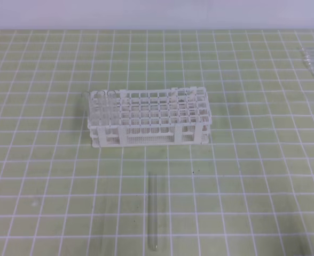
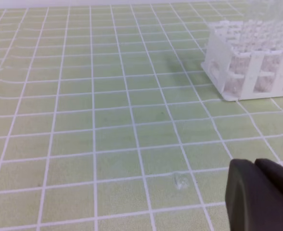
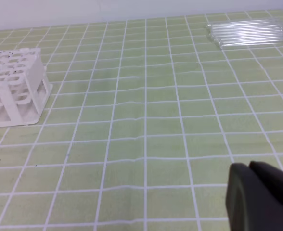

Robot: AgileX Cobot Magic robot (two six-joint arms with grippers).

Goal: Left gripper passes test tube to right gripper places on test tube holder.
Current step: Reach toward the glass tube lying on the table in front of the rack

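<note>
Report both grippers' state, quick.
Left gripper: only a dark corner shows; open or closed cannot be told, nothing seen held.
Right gripper: likewise, cannot be told.

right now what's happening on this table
Nothing is being handled yet. A clear test tube lies flat on the green grid mat, in front of the white test tube holder, which already has a few tubes standing at its left end. Spare tubes lie at the far right. Neither arm has reached in; the jaws' state can't be judged.

High view looks steeply down; both wrist views skim low, sharing the test tube holder (image 1: 148, 118) between them.
</note>
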